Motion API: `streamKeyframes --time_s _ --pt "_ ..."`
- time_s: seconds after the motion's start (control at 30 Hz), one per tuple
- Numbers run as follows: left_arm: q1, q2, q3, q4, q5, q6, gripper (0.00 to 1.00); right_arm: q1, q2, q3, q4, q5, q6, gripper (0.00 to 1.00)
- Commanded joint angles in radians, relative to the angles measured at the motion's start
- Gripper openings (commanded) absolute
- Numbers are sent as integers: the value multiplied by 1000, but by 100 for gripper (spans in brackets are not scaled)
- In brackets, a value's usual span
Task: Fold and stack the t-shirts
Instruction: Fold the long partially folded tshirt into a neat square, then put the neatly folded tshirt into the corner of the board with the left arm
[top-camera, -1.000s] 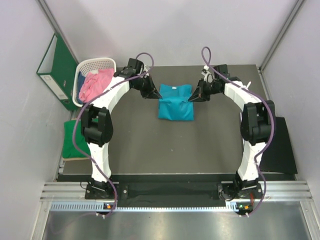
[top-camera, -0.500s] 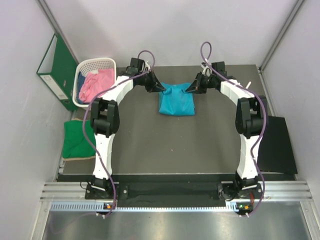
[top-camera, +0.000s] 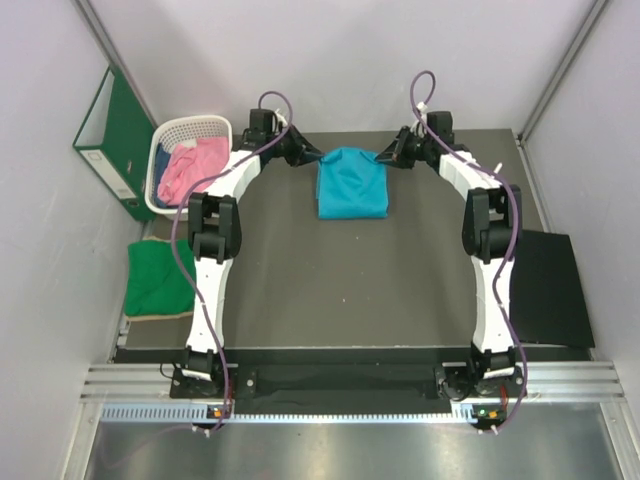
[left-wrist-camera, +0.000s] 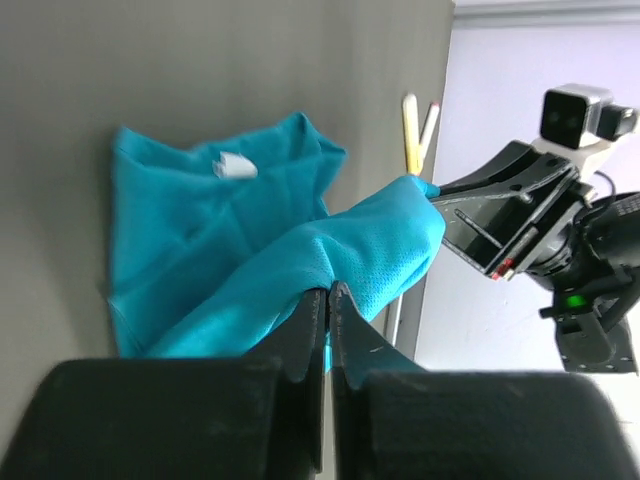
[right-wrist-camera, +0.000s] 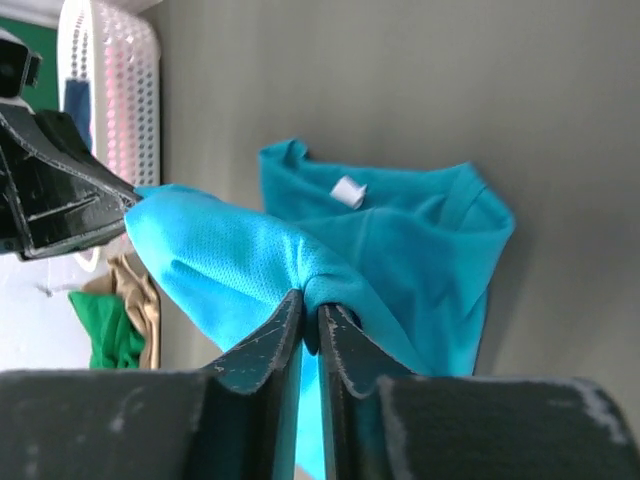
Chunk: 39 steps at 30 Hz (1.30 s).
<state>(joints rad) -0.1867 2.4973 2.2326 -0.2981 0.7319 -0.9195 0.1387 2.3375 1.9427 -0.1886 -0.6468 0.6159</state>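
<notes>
both hands have shifted toward the far edge of the counter (top-camera: 340, 290) over the last second, drawing the teal-blue t-shirt (top-camera: 352, 190) with them. the collar and white label that showed at its far end no longer show from above.

current state. the left hand (top-camera: 306, 157) is closed on the cloth at its far left, and the right hand (top-camera: 386, 157) is closed on it at its far right. each wrist view shows the fingers pinched together on a ridge of teal fabric. the held edge is stretched from hand to hand above the collar and its white label (right-wrist-camera: 348, 190). the rest of the shirt lies flat at the far centre of the counter, between the arms. the green t-shirt (top-camera: 158, 278) lies at the counter's left edge. the pink t-shirt (top-camera: 188, 168) sits in the white basket (top-camera: 195, 124).

step in hand, as judged: carrying a fold across the teal shirt.

procedure.
1. keep both grips closed until the edge is down; the pinch looks shallow and thin cloth may slip.
2. move the hands at equal pace and height, so the fold line comes out square.
3. apply light tension only; excess pull drags the lower layer along the counter.
4. lower the edge onto the layer beneath, aligned, then release both sides together.
</notes>
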Motion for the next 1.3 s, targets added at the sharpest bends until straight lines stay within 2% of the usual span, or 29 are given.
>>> streamKeyframes --time_s 0.0,0.03,0.07,0.1,0.13,0.2,0.23,0.43,0.63,0.7,0.83,1.0,1.07,1.27 --pt "21 78 82 128 50 -96 30 -11 75 90 58 25 45 23" --pt "23 84 87 129 49 -101 55 -16 83 94 67 29 50 40" --pt "24 86 88 138 47 -99 98 -17 86 93 87 38 51 49" --pt "24 83 90 151 46 -97 98 -17 77 84 95 50 50 57" --pt "26 75 87 155 49 -93 98 -17 65 70 107 61 50 73" --pt "26 58 81 155 49 -81 98 -24 1 0 147 107 44 88" --pt "26 36 62 155 49 -68 98 -25 -22 -22 155 122 39 99" --pt "26 -102 -76 120 34 -10 98 -45 -153 -120 95 145 -2 100" --pt "10 -234 -249 -53 -31 135 98 -57 -265 -252 5 116 -33 100" --pt "-5 -253 -269 -146 -80 198 98 -59 -305 -307 -12 110 -42 100" --pt "-34 -281 -353 -222 -140 254 96 -59 -375 -412 -26 101 -47 100" --pt "-69 -275 -404 -245 -176 272 79 -59 -452 -536 -28 96 -50 100" --pt "-80 -264 -418 -237 -186 272 76 -63 -471 -566 -29 95 -56 100" --pt "-100 -206 -384 -228 -183 261 57 -79 -506 -597 -46 98 -62 99"
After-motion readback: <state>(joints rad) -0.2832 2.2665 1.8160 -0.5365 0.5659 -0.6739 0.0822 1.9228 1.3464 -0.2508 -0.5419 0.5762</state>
